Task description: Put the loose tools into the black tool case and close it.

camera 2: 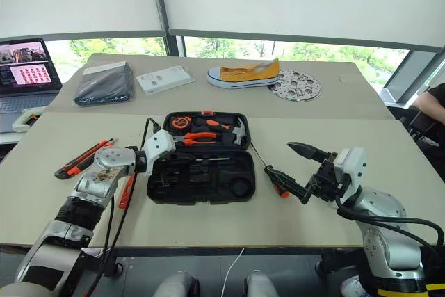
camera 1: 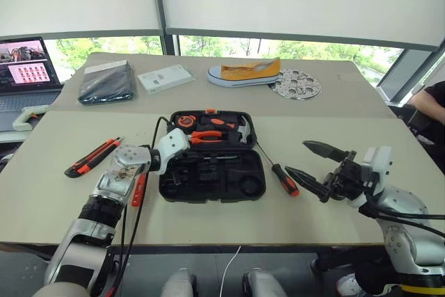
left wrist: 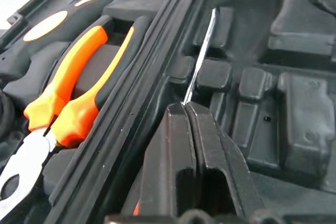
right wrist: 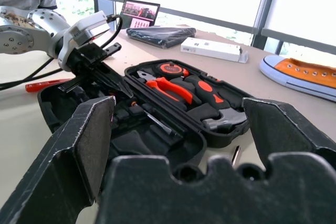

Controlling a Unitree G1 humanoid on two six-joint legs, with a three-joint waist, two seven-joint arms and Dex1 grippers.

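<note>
Two claws near open black tool case (camera 1: pixel 212 165): left claw (left wrist: pixel 191 129) closed, empty, over screwdriver shaft (left wrist: pixel 202 56); right claw (camera 1: pixel 313 165) wide open, empty.

My left end effector (left wrist: pixel 191 129) is two black fingers, matte and moulded, with flat inner faces and a notched base. It sits on a white block-shaped wrist housing, behind which my forearm is a rounded silver-grey shell, scuffed and mottled, with a ring of small dark screws on its round end cap. A black cable loops from the wrist along the arm. My right end effector (camera 1: pixel 306 160) has black tapered fingers with rough, chipped-looking edges, mounted on a similar white block, then silver-grey rounded joints with black cables trailing below.
</note>
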